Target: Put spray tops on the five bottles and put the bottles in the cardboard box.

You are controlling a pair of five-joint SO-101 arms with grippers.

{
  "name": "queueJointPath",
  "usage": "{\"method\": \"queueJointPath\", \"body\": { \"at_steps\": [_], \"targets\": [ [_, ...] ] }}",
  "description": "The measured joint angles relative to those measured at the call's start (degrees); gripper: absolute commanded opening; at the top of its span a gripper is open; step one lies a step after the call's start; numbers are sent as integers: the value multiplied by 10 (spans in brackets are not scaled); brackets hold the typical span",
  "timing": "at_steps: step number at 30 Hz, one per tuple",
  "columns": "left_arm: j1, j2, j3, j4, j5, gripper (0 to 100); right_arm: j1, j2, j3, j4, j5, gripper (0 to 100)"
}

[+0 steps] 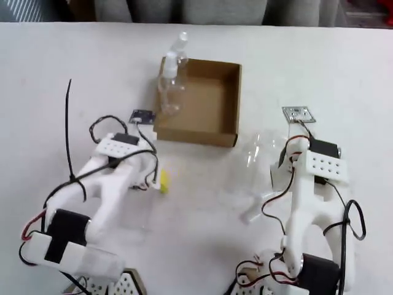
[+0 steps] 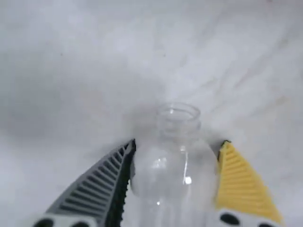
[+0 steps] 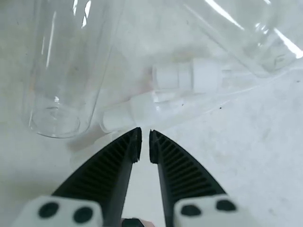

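Observation:
A clear bottle [image 2: 170, 165] with a bare open neck stands between the grey and yellow fingers of my left gripper [image 2: 176, 147], which is shut on it; that gripper [image 1: 158, 178] sits left of the cardboard box [image 1: 212, 132]. Two bottles with spray tops lean at the box's left wall. My right gripper [image 3: 144, 144] hovers shut and holding nothing just short of two white spray tops [image 3: 189, 77] [image 3: 130, 113]. Beside them lie clear bottles [image 3: 61, 61] [image 3: 246, 33]. Right of the box, the bottles [image 1: 264, 149] appear faintly near my right gripper [image 1: 282, 163].
Another white spray top [image 1: 253, 212] lies on the table in front of the right arm. The arms' small circuit boards show by the box's left corner [image 1: 141, 116] and right of it [image 1: 298, 114]. Both arms' cables hang close to their bases.

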Motion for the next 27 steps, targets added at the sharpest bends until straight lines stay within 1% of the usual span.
{"method": "queueJointPath", "body": {
  "at_steps": [2, 5, 7, 8, 10, 13, 15, 18, 21, 24, 25, 27],
  "targets": [
    [-1, 0, -4, 2, -4, 10, 0, 0, 0, 0, 0, 16],
    [-1, 0, -6, 2, -4, 54, 0, 0, 0, 0, 4, 16],
    [-1, 0, -6, 2, -13, 31, 1, 0, -1, 1, 37, 16],
    [-1, 0, -6, 1, -23, 20, 1, 0, -6, 11, 65, 16],
    [-1, 0, -11, 0, -46, 23, 4, 0, -30, 43, 136, 16],
    [-13, 0, -17, 3, -62, 24, 22, 0, -62, 117, 273, 16],
    [-28, 0, -17, -11, -68, 24, 25, 0, -67, 161, 362, 16],
    [-52, 0, -17, -33, -66, 24, 33, -4, -67, 198, 461, 18],
    [-72, 0, -17, -49, -68, 24, 32, -20, -50, 211, 542, 18],
    [-85, 0, -17, -59, -69, 24, 32, -57, -6, 207, 651, 25],
    [-89, 0, -17, -62, -69, 24, 31, -74, 18, 200, 694, 46],
    [-98, 0, -18, -67, -69, 24, 32, -114, 67, 184, 770, 132]
  ]
}}
